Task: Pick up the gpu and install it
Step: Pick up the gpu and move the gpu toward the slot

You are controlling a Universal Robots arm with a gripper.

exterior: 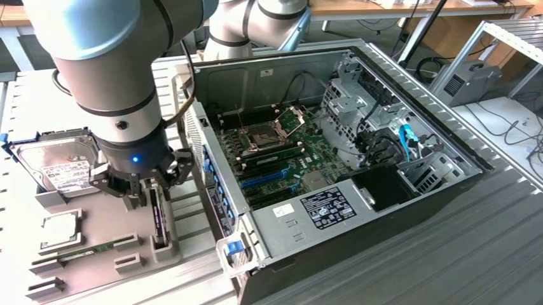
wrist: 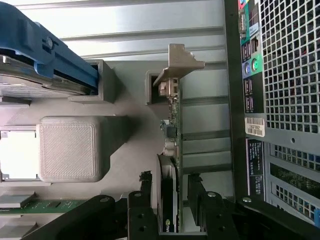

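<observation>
Spread wide over the graphics card (exterior: 159,219) with the end effector (exterior: 142,189), one finger on each side, no pinch yet. Card up on its edge in the gray holder (exterior: 165,254) on the tabletop (exterior: 203,283), just beside the open computer case (exterior: 365,203). Best to stay in the middle, keep straight, and squeeze the flat sides softly, not the little parts.

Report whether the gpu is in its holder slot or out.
In: the gpu stands on edge in a slot of the grey holder, with the open pincer straddling it.
</observation>
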